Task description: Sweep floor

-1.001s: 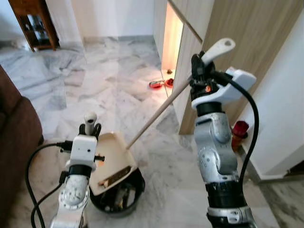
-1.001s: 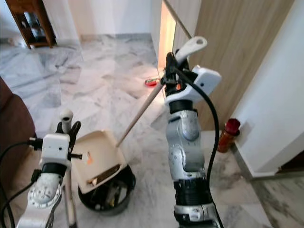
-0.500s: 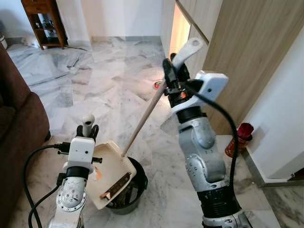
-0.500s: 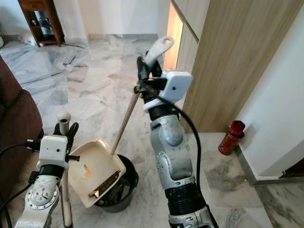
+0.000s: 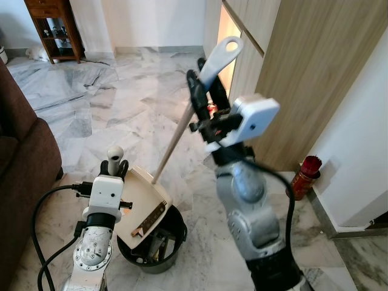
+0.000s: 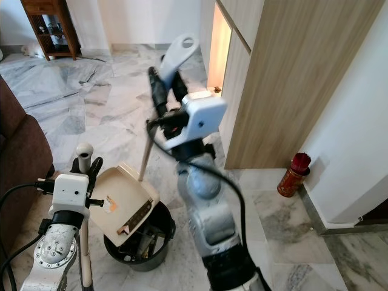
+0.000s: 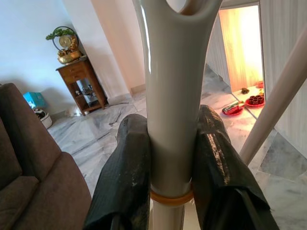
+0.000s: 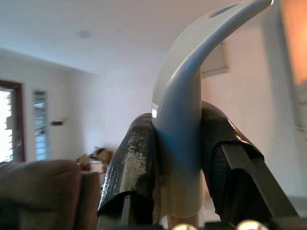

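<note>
My left gripper (image 5: 114, 165) is shut on the upright grey handle (image 7: 172, 96) of the broom. A cream dustpan (image 5: 145, 203) is tilted over a black bin (image 5: 151, 250), with debris along its lower lip. My right gripper (image 5: 203, 91) is raised at chest height and shut on the white hooked top of the dustpan handle (image 8: 180, 129). The dustpan's pale stick (image 5: 173, 142) slants down to its far edge. The broom head is out of view below my left gripper. Black fingers (image 7: 127, 177) press the dustpan handle on both sides.
A brown sofa (image 5: 24, 151) stands close on the left. A wood-panelled cabinet wall (image 5: 315, 73) with a lit opening rises on the right, and a red bottle (image 5: 305, 176) stands at its foot. A dark wooden shelf (image 5: 51, 27) is at the back. Open marble floor (image 5: 121, 103) lies ahead.
The right arm has swung the dustpan handle left and more upright. The dustpan has tipped steeper over the bin. The camera has turned a little.
</note>
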Available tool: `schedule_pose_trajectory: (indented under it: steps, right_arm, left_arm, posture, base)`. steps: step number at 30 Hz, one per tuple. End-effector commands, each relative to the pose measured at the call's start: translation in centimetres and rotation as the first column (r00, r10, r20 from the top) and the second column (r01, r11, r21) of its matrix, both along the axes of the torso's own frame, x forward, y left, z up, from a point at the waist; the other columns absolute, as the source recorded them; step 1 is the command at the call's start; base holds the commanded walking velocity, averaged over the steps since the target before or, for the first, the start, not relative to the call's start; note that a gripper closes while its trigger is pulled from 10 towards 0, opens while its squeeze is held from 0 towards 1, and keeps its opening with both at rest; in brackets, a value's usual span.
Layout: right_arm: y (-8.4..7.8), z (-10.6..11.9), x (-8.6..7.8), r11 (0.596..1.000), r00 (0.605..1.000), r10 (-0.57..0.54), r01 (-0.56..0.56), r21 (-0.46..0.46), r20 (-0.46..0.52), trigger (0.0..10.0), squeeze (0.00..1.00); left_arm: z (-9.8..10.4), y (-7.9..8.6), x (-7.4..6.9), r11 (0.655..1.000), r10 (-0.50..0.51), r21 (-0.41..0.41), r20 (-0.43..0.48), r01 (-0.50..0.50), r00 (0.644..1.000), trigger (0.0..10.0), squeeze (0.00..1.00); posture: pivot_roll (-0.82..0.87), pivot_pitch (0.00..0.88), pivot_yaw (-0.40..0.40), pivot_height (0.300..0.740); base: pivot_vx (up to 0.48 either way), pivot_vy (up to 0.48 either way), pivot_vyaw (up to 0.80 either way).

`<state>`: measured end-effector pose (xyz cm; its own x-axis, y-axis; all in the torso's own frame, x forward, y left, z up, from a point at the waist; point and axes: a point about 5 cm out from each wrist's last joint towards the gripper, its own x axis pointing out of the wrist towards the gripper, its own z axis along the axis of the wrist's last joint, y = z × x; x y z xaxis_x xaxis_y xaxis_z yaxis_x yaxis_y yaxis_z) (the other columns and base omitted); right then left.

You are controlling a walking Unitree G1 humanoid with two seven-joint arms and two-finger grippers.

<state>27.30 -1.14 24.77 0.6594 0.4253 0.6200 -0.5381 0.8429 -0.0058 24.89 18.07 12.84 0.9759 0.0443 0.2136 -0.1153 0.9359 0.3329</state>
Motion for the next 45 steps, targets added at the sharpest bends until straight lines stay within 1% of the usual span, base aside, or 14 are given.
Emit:
schedule_pose_trajectory:
  steps: [1,5,8,16,20,23,27,31,37,38,39,40,43,45]
  right_arm:
    - [1.0,1.9,-1.7,0.997,0.993,0.041,-0.047,0.054,0.11,10.0,0.0]
    - [1.9,2.0,-2.9,0.995,0.983,0.098,-0.102,0.017,0.156,10.0,0.0]
    - [2.2,1.9,-3.6,0.994,0.974,0.112,-0.111,-0.017,0.195,10.0,0.0]
    - [2.9,2.0,-4.7,0.991,0.96,0.13,-0.123,-0.045,0.249,10.0,0.0]
    - [3.0,2.0,-4.8,0.992,0.958,0.128,-0.12,-0.047,0.255,10.0,0.0]
    - [3.3,1.8,-5.1,0.989,0.939,0.123,-0.089,-0.119,0.322,10.0,0.0]
    - [3.3,1.8,-5.1,0.99,0.943,0.127,-0.1,-0.101,0.309,10.0,0.0]
    - [3.4,1.7,-5.3,0.987,0.935,0.137,-0.1,-0.128,0.328,10.0,0.0]
    - [3.4,1.6,-5.2,0.987,0.935,0.133,-0.094,-0.13,0.33,10.0,0.0]
    - [3.4,1.6,-5.2,0.986,0.93,0.135,-0.092,-0.138,0.341,10.0,0.0]
    - [3.6,1.7,-5.6,0.978,0.906,0.152,-0.082,-0.189,0.394,10.0,0.0]
    - [3.7,1.6,-5.8,0.974,0.897,0.163,-0.08,-0.212,0.411,10.0,0.0]
    - [3.6,1.3,-5.5,0.98,0.922,0.15,-0.092,-0.175,0.356,10.0,0.0]
    - [3.6,1.3,-5.4,0.982,0.927,0.145,-0.091,-0.166,0.345,10.0,0.0]
  left_arm:
    - [0.7,0.1,0.3,1.0,-0.006,0.02,0.037,0.005,0.999,10.0,0.0]
    - [0.7,0.2,0.3,1.0,-0.002,0.019,0.038,0.002,0.999,10.0,0.0]
    - [0.6,0.2,0.3,1.0,-0.004,0.018,0.038,0.003,0.999,10.0,0.0]
    - [0.6,0.0,0.4,1.0,-0.015,0.018,0.039,0.015,0.999,10.0,0.0]
    - [0.6,0.0,0.4,1.0,-0.015,0.019,0.04,0.014,0.999,10.0,0.0]
    - [0.7,0.0,0.5,1.0,-0.014,0.018,0.043,0.013,0.999,10.0,0.0]
    - [0.8,0.2,0.6,1.0,-0.012,0.015,0.046,0.011,0.999,10.0,0.0]
    - [0.7,0.0,0.6,1.0,-0.016,0.019,0.044,0.015,0.999,10.0,0.0]
    - [0.8,0.0,0.7,1.0,-0.018,0.019,0.049,0.017,0.999,10.0,0.0]
    - [0.8,0.0,0.7,1.0,-0.018,0.019,0.05,0.017,0.999,10.0,0.0]
    - [0.8,0.0,0.7,1.0,-0.018,0.02,0.05,0.017,0.999,10.0,0.0]
    - [0.8,0.0,0.7,1.0,-0.018,0.02,0.051,0.017,0.999,10.0,0.0]
    - [0.8,-0.1,0.8,1.0,-0.021,0.019,0.051,0.02,0.999,10.0,0.0]
    - [0.8,-0.1,0.8,1.0,-0.022,0.019,0.051,0.021,0.998,10.0,0.0]
  posture:
    - [0.03,0.052,-0.013,0.74]
    - [0.03,0.052,-0.012,0.74]
    - [0.03,0.051,-0.01,0.74]
    - [0.03,0.052,-0.007,0.74]
    - [0.02,0.052,-0.006,0.74]
    - [0.02,0.053,-0.007,0.74]
    - [0.02,0.05,-0.004,0.74]
    - [0.02,0.049,-0.004,0.74]
    - [0.02,0.046,-0.005,0.74]
    - [0.02,0.047,-0.006,0.74]
    - [0.02,0.044,-0.006,0.74]
    - [0.02,0.043,-0.006,0.74]
    - [0.03,0.041,-0.007,0.74]
    - [0.03,0.041,-0.006,0.74]
  base:
    - [0.0,0.0,0.0]
    - [0.0,0.0,0.0]
    - [0.0,0.0,0.0]
    - [0.0,0.0,0.0]
    - [0.0,0.0,0.0]
    - [0.0,0.0,0.0]
    - [0.0,0.0,0.0]
    - [0.0,0.0,0.0]
    - [0.0,0.0,0.0]
    - [0.0,0.0,0.0]
    - [0.0,0.0,0.0]
    - [0.0,0.0,0.0]
    - [0.0,0.0,0.0]
    - [0.0,0.0,0.0]
